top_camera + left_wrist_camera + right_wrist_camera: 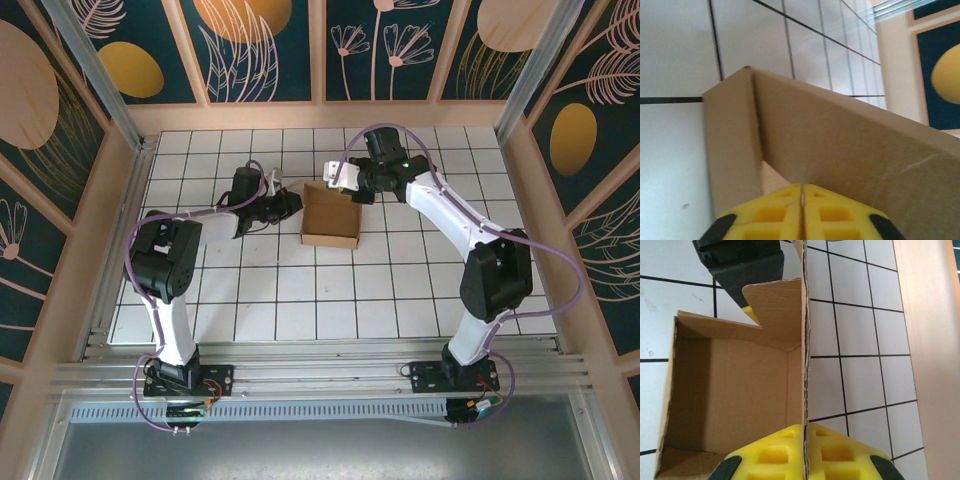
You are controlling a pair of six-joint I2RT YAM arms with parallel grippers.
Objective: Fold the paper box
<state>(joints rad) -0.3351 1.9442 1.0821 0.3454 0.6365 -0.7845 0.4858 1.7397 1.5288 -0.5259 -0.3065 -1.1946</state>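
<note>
Paper box (332, 215): thin tan kraft card, matte, rough-cut edges, open rectangular shell. Sits mid-table on white tiled surface (300, 300), between both arms. I see right gripper (805, 427) with yellow waffle pads clamped on box's upright side wall, card edge-on between them. Left gripper (802, 186): pads pressed together, nothing visible between, just beside outer wall near creased corner.

We'd call this a robot lab cell: left arm (165, 265) and right arm (495, 275) bolted to an aluminium rail (320, 375), white grid tabletop (300, 300), leaf-print panels (260, 50) all round.
</note>
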